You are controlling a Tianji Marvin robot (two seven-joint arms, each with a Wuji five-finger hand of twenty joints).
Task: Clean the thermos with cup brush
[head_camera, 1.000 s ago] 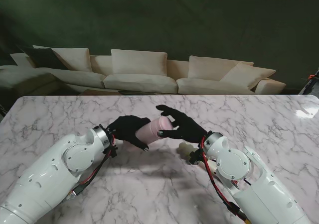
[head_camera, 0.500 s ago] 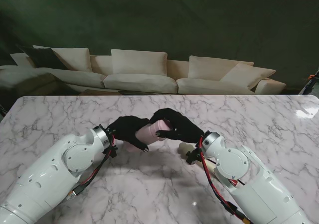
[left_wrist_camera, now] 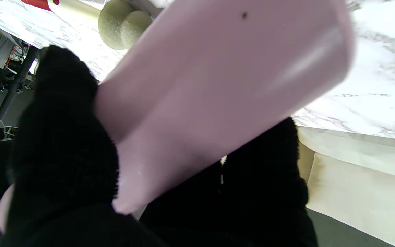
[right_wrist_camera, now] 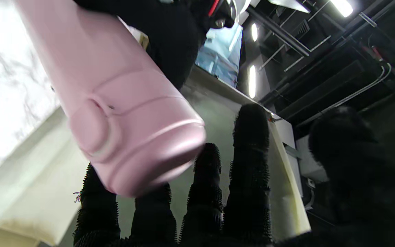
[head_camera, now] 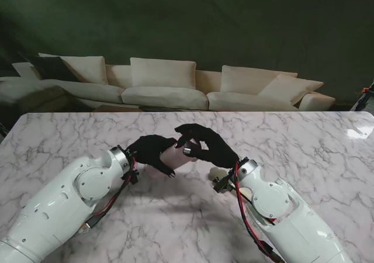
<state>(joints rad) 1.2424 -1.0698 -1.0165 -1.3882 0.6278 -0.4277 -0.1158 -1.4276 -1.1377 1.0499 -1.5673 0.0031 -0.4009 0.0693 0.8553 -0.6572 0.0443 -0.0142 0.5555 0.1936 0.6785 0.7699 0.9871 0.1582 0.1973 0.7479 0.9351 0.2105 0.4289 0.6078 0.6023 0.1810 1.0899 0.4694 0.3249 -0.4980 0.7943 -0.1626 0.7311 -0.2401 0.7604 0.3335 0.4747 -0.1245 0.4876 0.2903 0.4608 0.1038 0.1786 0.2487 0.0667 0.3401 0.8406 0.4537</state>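
A pink thermos (head_camera: 175,155) hangs tilted above the marble table (head_camera: 70,134), with my left hand (head_camera: 149,152) shut around its body. The left wrist view shows the pink body (left_wrist_camera: 218,85) crossing between my black fingers (left_wrist_camera: 63,137). My right hand (head_camera: 205,146) hovers at the lid end with its fingers spread and curved over the cap. In the right wrist view the lid end (right_wrist_camera: 132,137) sits in front of my straightened fingers (right_wrist_camera: 249,164), the thumb held apart. The cup brush (head_camera: 218,173), with a beige sponge head (left_wrist_camera: 122,24), lies on the table under my right wrist.
A cream sofa (head_camera: 169,85) stands beyond the table's far edge. The far right corner of the table carries a bright glare (head_camera: 357,132). My two white forearms (head_camera: 64,204) rise from the near corners.
A second ago my right hand was open wider at the thermos lid; now its fingers have drawn in a little and curve over it. The left hand and thermos have barely moved.
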